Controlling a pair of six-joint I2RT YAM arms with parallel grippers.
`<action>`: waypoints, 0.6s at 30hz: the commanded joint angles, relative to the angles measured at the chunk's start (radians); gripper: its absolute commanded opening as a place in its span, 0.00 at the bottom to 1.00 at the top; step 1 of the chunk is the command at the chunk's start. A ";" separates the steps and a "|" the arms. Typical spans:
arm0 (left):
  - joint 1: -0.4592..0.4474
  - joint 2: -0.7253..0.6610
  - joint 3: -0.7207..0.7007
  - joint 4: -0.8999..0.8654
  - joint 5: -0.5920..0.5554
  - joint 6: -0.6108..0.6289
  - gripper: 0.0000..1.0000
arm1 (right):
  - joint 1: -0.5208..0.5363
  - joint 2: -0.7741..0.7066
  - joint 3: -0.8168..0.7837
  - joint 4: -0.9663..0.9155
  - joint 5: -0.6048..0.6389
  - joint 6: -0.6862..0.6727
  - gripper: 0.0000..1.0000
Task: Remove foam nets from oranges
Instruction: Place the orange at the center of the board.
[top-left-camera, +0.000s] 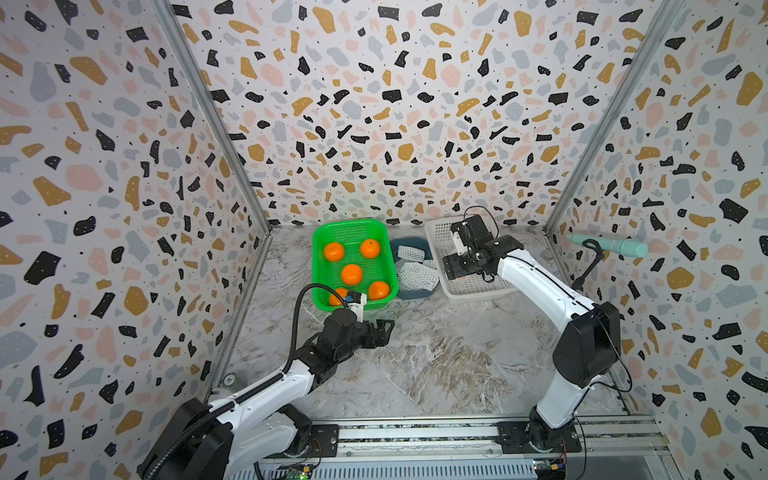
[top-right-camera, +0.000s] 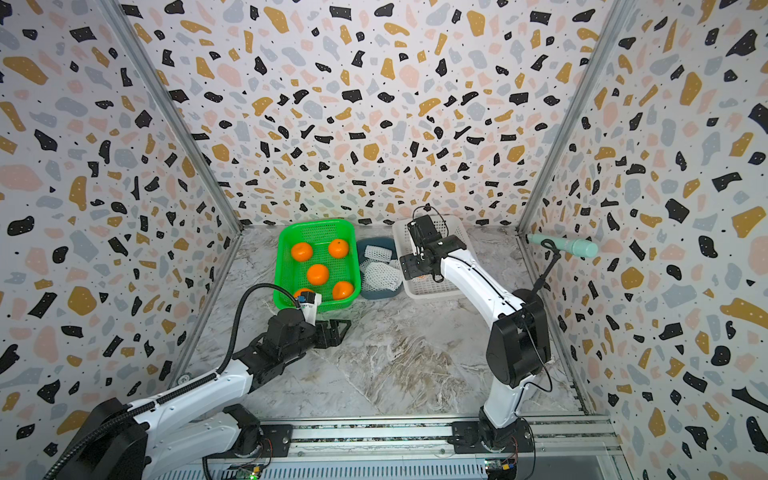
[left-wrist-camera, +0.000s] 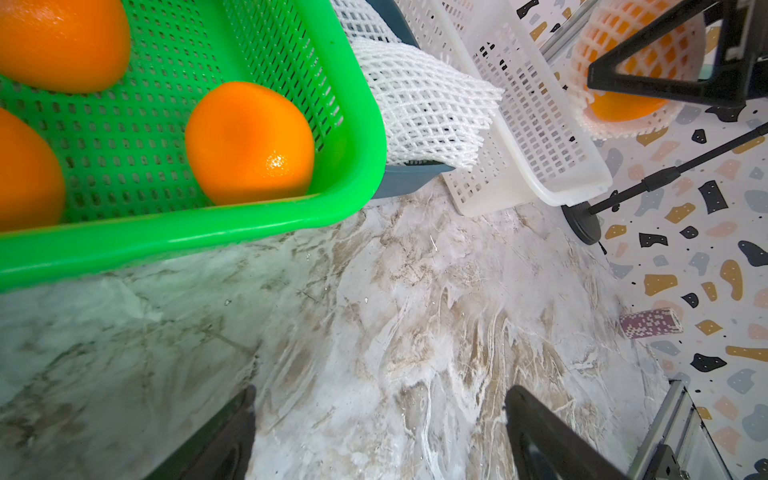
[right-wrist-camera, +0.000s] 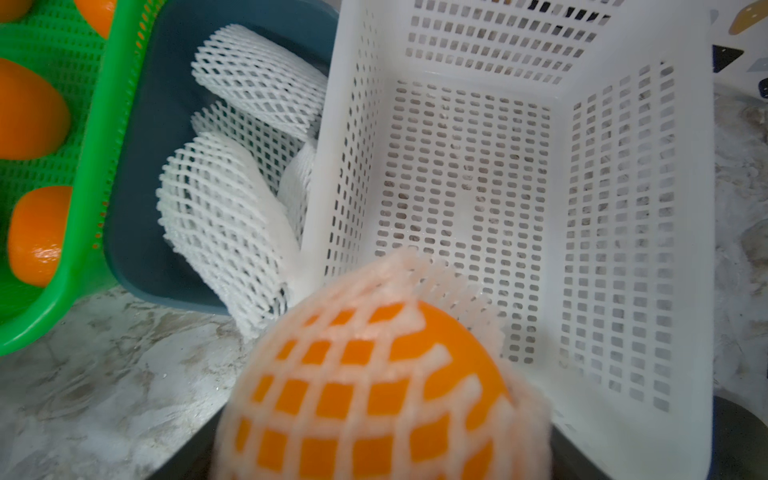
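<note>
Right claw (top-left-camera: 457, 266) gripping netted orange (right-wrist-camera: 374, 382) over white basket (right-wrist-camera: 469, 174). Left claw (left-wrist-camera: 378, 436) hovering wide above worktop (left-wrist-camera: 374, 311) beside green basket (top-left-camera: 353, 224); five bare oranges (top-left-camera: 351, 274) sitting inside. Foam nets (top-left-camera: 415, 276) lying in blue bin (top-left-camera: 409, 243).

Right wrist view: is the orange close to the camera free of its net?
No, a white net wraps the orange, whose skin shows through the mesh.

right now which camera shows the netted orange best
The right wrist view: the netted orange fills the foreground, white mesh over orange skin plain to see, though blurred. The left wrist view catches it small at the edge, partly behind the right gripper's finger. In both top views the right arm hides nearly all of it.
</note>
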 joint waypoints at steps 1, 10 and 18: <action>-0.006 -0.016 0.029 0.030 -0.002 0.020 0.94 | 0.051 -0.095 -0.034 0.006 -0.018 0.010 0.84; -0.007 -0.063 0.031 -0.030 -0.047 0.042 0.94 | 0.245 -0.255 -0.210 0.068 -0.018 0.092 0.84; -0.007 -0.134 0.045 -0.100 -0.106 0.058 0.94 | 0.406 -0.295 -0.439 0.169 0.026 0.267 0.84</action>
